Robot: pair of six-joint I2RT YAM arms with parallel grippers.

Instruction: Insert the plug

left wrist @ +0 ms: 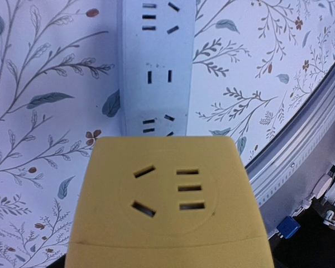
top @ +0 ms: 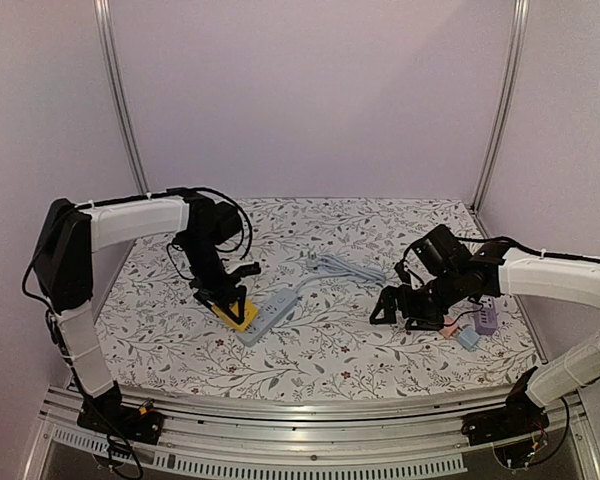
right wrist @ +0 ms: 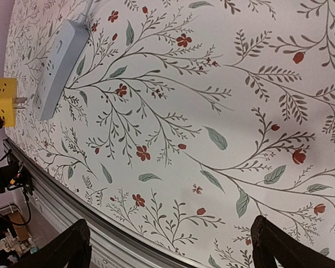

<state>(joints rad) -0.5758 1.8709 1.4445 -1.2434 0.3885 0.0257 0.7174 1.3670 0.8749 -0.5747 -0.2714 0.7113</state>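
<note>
My left gripper [top: 230,303] is shut on a yellow plug adapter [top: 237,313], which fills the lower left wrist view [left wrist: 167,204] and hides the fingers. The adapter sits at the near end of the grey power strip [top: 267,315], whose sockets show just beyond it in the left wrist view [left wrist: 156,67]. In the right wrist view the adapter [right wrist: 3,100] has its metal prongs right at the strip's end [right wrist: 58,67]. My right gripper [top: 400,310] is open and empty over the floral table [top: 330,350], its fingertips [right wrist: 72,245] wide apart.
The strip's grey cable [top: 345,267] lies coiled at the table's middle. Small pink, blue and purple adapters [top: 472,330] sit near the right arm. A metal rail [top: 310,400] runs along the table's near edge.
</note>
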